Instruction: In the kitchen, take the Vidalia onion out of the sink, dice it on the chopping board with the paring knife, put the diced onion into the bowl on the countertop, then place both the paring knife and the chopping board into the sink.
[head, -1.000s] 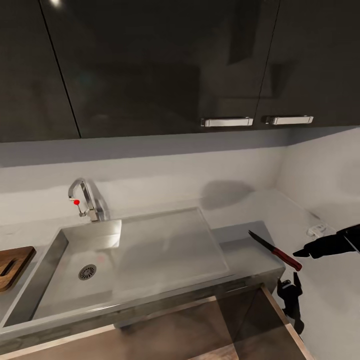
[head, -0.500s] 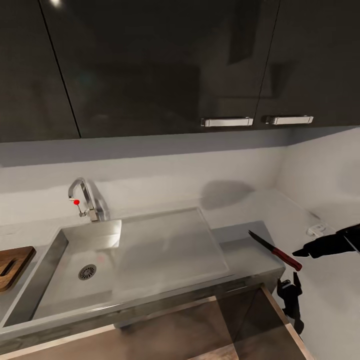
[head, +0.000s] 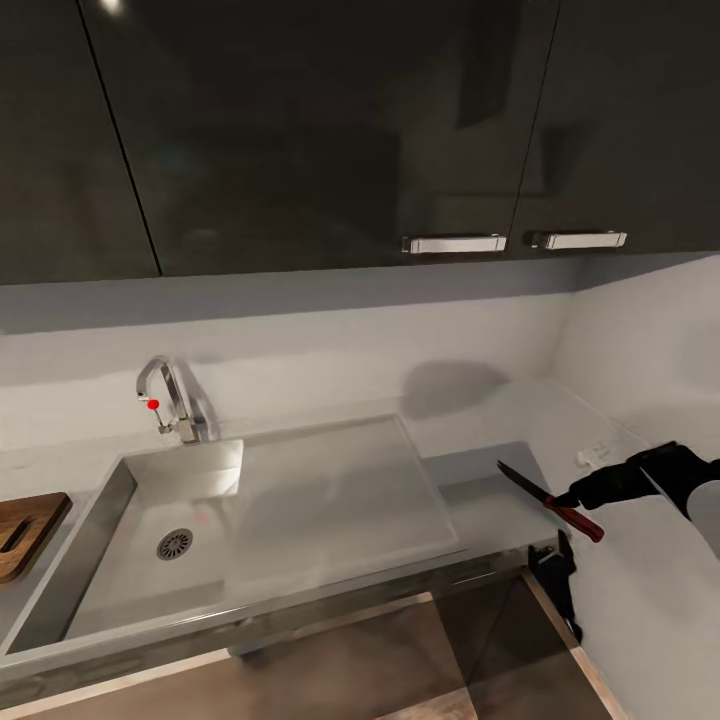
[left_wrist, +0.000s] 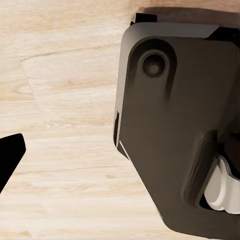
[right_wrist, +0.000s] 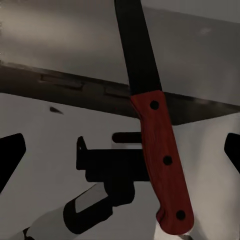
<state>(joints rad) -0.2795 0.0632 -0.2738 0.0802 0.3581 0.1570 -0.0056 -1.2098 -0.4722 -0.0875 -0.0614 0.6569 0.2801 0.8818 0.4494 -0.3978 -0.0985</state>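
Knife (head: 552, 502) lying on tabletop (head: 490, 505), right of sink (head: 330, 490), blade pointing toward basin, red handle at the edge. Right end effector (head: 572, 497) just beside the handle, fingers spread wide either side in the wrist view, not gripping. Board (head: 25, 530) left of sink. Left end effector over wooden floor (left_wrist: 65, 100); state cannot be told.

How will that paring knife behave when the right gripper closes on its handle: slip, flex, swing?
The paring knife looks rigid and light: thin dark blade, riveted red handle. The smooth handle may slip or pivot between the fingers. It lies near the countertop corner, so a nudge from the right gripper could push it off.
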